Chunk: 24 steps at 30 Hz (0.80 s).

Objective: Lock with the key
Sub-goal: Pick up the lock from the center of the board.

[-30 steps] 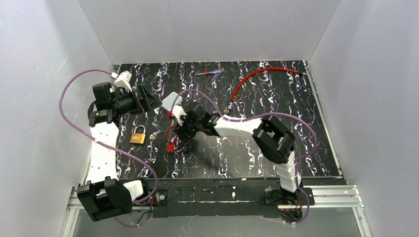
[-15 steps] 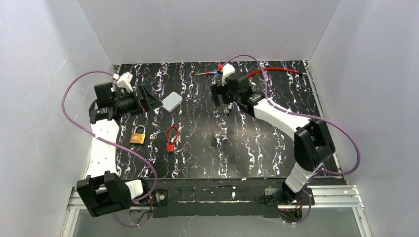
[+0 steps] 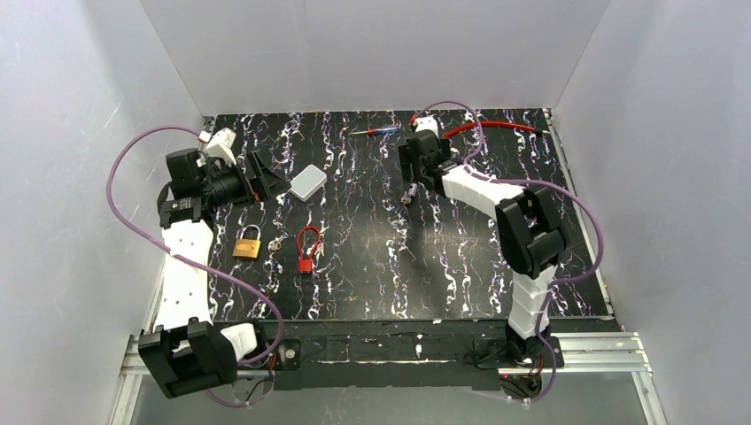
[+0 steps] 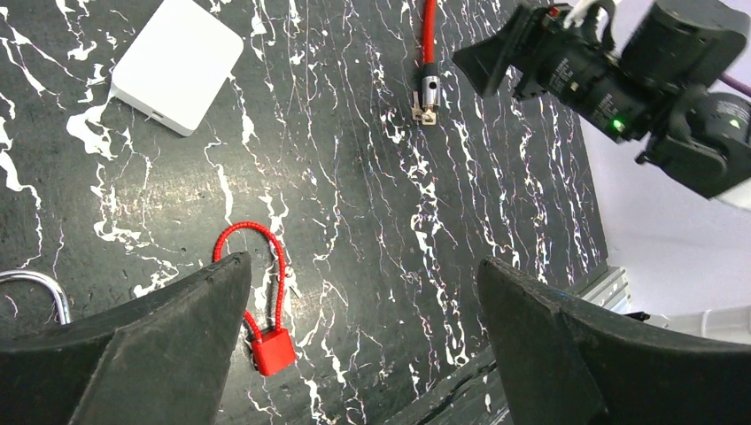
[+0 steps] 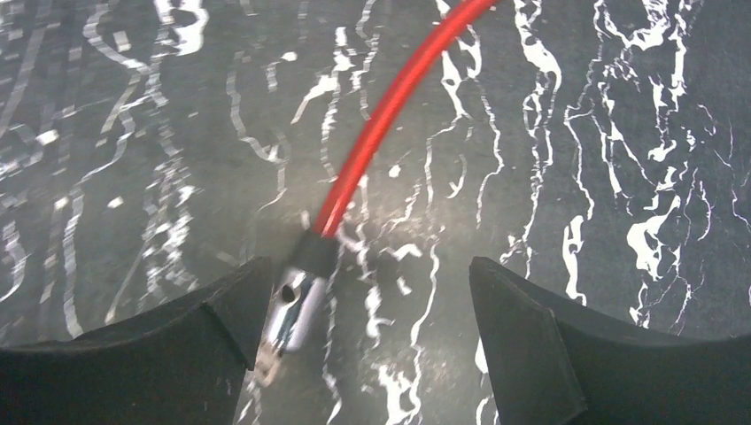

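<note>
A brass padlock (image 3: 247,243) lies at the left of the mat. A small silvery key (image 3: 277,241) seems to lie just right of it, too small to be sure. A red cable lock (image 3: 307,248) rests beside them and shows low in the left wrist view as the red cable lock (image 4: 266,328). My left gripper (image 3: 266,177) hovers open behind the padlock, and the left gripper (image 4: 363,266) holds nothing. My right gripper (image 3: 409,170) is open at the back, far from the locks. In its wrist view the right gripper (image 5: 369,266) is empty.
A red cable (image 5: 390,106) with a metal plug (image 5: 288,310) lies under my right gripper, the plug by its left finger. A white box (image 3: 307,182) sits near my left gripper. A screwdriver (image 3: 374,131) lies at the back edge. White walls enclose the mat.
My right arm swung from over the red cable lock to the back of the mat and its jaws opened wide. The left arm has not moved.
</note>
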{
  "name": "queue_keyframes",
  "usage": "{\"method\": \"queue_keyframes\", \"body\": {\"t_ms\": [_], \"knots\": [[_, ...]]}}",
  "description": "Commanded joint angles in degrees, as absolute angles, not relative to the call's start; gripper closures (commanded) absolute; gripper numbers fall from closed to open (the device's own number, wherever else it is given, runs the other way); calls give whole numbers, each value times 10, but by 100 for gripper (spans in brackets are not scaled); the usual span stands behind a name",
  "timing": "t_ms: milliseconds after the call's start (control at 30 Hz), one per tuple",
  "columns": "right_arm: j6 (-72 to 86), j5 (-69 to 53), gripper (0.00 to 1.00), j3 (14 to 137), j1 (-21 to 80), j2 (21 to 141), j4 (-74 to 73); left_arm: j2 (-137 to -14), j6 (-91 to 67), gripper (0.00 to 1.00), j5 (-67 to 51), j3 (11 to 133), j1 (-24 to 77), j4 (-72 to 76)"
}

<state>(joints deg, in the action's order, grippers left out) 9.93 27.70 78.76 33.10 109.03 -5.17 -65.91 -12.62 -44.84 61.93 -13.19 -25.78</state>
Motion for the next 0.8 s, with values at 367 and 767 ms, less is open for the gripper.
{"method": "queue_keyframes", "body": {"t_ms": [367, 767], "knots": [[151, 264, 18, 918, 296, 1221, -38, -637, -121, 2, -448, 603, -136, -247], [210, 246, 44, 938, 278, 1262, -102, -636, -119, 2, -442, 602, -135, -247]]}}
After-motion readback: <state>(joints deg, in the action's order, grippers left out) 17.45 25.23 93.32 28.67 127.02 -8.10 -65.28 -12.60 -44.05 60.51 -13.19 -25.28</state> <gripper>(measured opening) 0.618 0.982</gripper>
